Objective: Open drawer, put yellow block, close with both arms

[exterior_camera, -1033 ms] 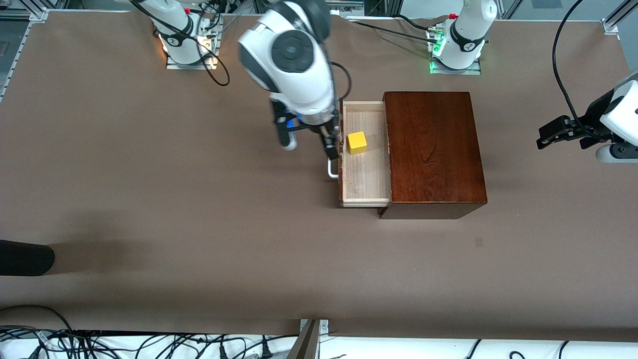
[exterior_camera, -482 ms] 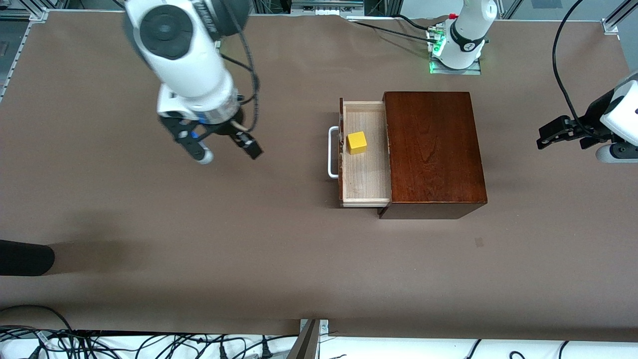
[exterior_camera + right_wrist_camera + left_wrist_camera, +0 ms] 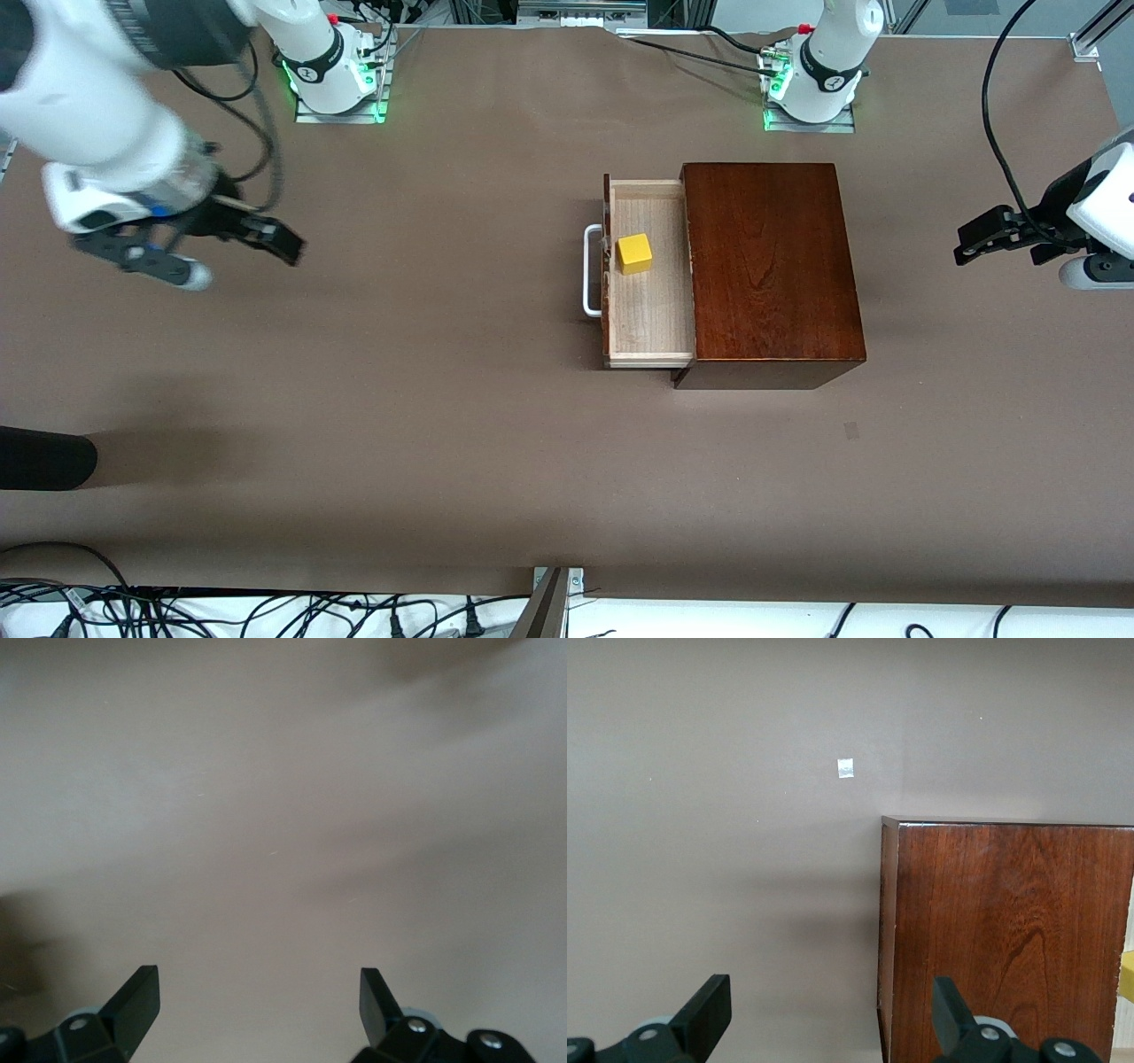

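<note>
Drawer (image 3: 649,275) is pulled out of the dark box (image 3: 769,266) toward the right arm's end of the table, and the yellow block (image 3: 634,253) already sits inside it, close to the drawer front, in the half farther from the front camera. So open and put look done; judging from this, only the closing push is left, with both arms. Neither arm is on the drawer now. Right gripper (image 3: 226,252) hangs over bare table at its own end, well apart from the drawer, fingers spread wide, nothing between them; right wrist view shows only blurred tabletop. Left gripper (image 3: 997,237) waits over the table at the left arm's end, released too, empty per left wrist view, which sees the box top and a sliver of yellow at the frame edge. Materials: drawer tray pale unfinished wood with visible grain, thin walls, dark reddish front, white loop handle (image 3: 590,271). Box glossy mahogany, flat top, sharp edges. Block small matte cube. Table (image 3: 425,399) matte brown, smooth.
</note>
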### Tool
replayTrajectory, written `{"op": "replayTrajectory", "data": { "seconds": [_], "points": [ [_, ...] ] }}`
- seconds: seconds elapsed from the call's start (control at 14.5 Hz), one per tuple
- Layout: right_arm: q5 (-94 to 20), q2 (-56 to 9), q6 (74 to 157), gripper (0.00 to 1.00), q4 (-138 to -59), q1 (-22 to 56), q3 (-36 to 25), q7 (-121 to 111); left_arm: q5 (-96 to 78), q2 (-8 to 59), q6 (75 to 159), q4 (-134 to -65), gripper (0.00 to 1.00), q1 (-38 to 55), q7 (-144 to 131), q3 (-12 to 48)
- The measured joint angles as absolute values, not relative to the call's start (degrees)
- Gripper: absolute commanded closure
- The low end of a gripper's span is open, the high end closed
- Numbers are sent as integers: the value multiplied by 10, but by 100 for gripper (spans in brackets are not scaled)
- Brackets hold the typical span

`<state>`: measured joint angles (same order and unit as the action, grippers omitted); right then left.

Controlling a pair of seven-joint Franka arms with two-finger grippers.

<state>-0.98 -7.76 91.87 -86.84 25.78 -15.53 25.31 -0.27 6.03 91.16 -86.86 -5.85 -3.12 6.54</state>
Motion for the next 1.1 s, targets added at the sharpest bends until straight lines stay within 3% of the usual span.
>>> {"op": "replayTrajectory", "data": {
  "seconds": [0.21,0.48,1.1],
  "points": [
    [-10,-54,919,0,-890,183,-152,116,-3,60,912,-869,0,-59,-31,65],
    [-9,-39,919,0,-901,78,-94,12,-3,60,912,-869,0,-59,-31,65],
    [6,-39,919,0,-902,66,-76,-7,-10,65,924,-861,0,-61,-32,65]
  ]
}}
